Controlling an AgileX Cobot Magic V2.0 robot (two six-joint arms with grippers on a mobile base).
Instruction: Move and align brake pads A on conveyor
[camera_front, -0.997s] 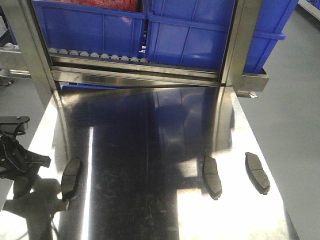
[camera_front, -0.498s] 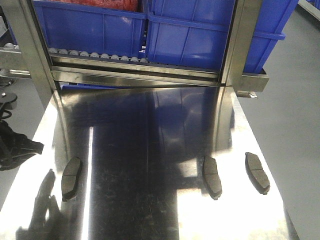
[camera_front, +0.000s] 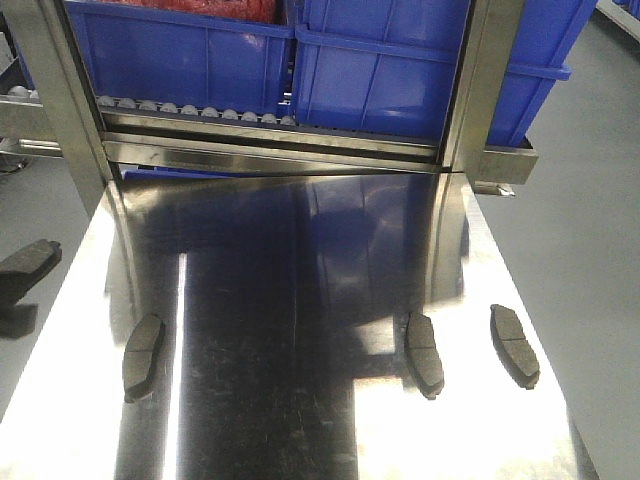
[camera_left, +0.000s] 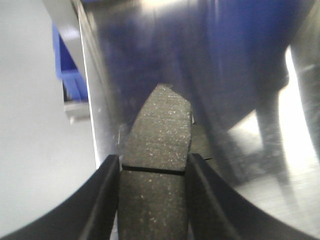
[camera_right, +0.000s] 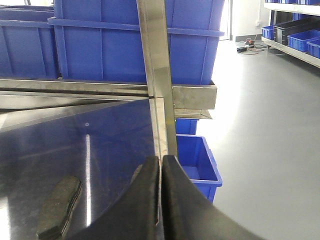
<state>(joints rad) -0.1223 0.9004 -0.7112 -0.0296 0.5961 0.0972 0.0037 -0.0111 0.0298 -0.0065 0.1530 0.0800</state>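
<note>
Three brake pads lie flat on the shiny steel table: one at the left (camera_front: 143, 355), one right of centre (camera_front: 424, 353) and one near the right edge (camera_front: 514, 345). A fourth pad (camera_front: 26, 259) hangs beyond the table's left edge. In the left wrist view my left gripper (camera_left: 154, 160) is shut on that pad (camera_left: 159, 140), with a black finger on each long side at its groove. My right gripper (camera_right: 161, 162) is shut with nothing in it, above the table's right edge, and a pad (camera_right: 59, 204) lies to its left. The conveyor is out of view.
A steel roller rack (camera_front: 270, 140) with blue bins (camera_front: 380, 70) closes off the table's far end. Steel posts (camera_front: 485, 80) stand at its corners. Another blue bin (camera_right: 197, 162) sits on the grey floor to the right of the table.
My left gripper has lifted a pad from the table's front left and carried it left, past the table's edge and almost out of the front view. The other three pads have not moved.
</note>
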